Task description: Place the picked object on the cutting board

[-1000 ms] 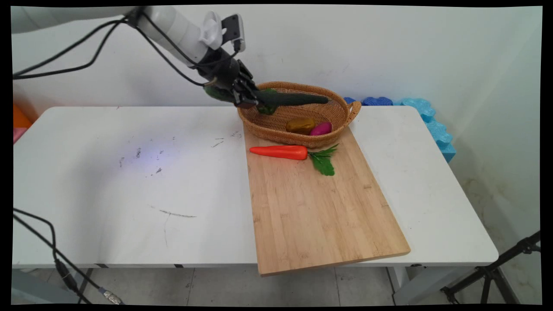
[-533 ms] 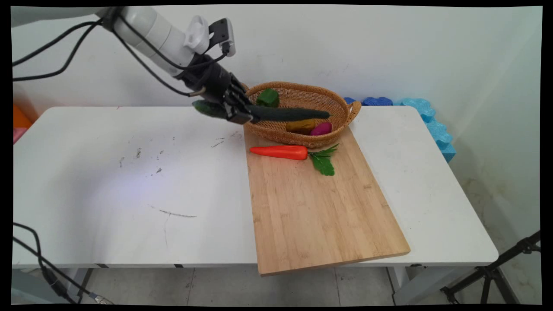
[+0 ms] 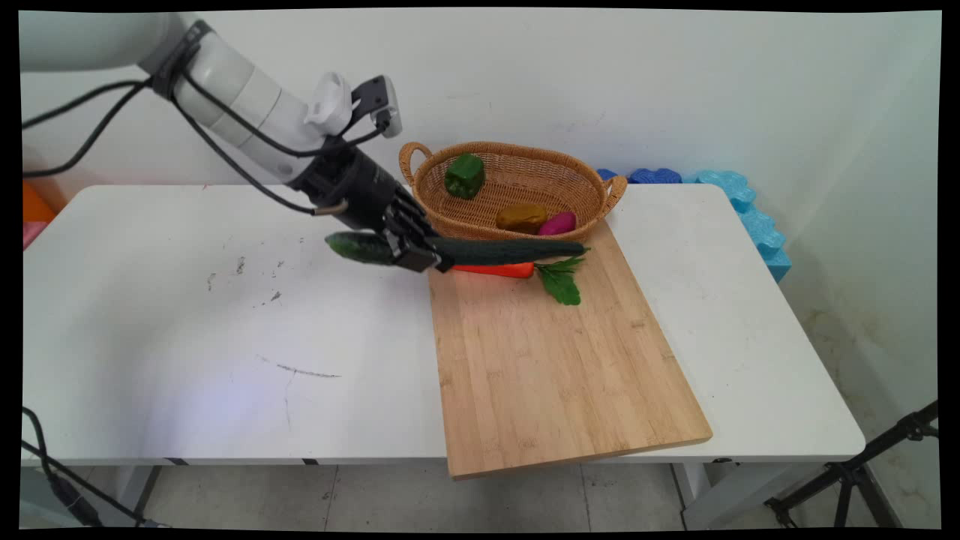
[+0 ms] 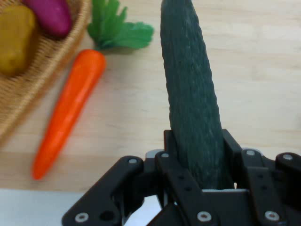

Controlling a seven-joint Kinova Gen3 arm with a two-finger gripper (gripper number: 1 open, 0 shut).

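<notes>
My black gripper (image 3: 421,253) is shut on a long dark green cucumber (image 3: 495,250), which lies level in the air over the far left corner of the wooden cutting board (image 3: 547,360). In the hand view the cucumber (image 4: 190,94) runs up from between the jaws over the board (image 4: 263,70). An orange carrot (image 4: 68,113) with green leaves lies on the board just beside it; in the main view the carrot (image 3: 499,270) is mostly hidden behind the cucumber. The wicker basket (image 3: 577,196) stands behind, holding a green pepper (image 3: 464,175), a brown potato (image 3: 520,217) and a purple sweet potato (image 3: 558,223).
Blue foam pieces (image 3: 742,210) lie along the table's far right edge by the wall. Black cables hang from the arm at the left. A black tripod leg (image 3: 862,469) stands on the floor at the lower right.
The gripper has carried the cucumber toward the near side, from over the basket to just above the carrot on the board. The green pepper in the basket is now uncovered.
</notes>
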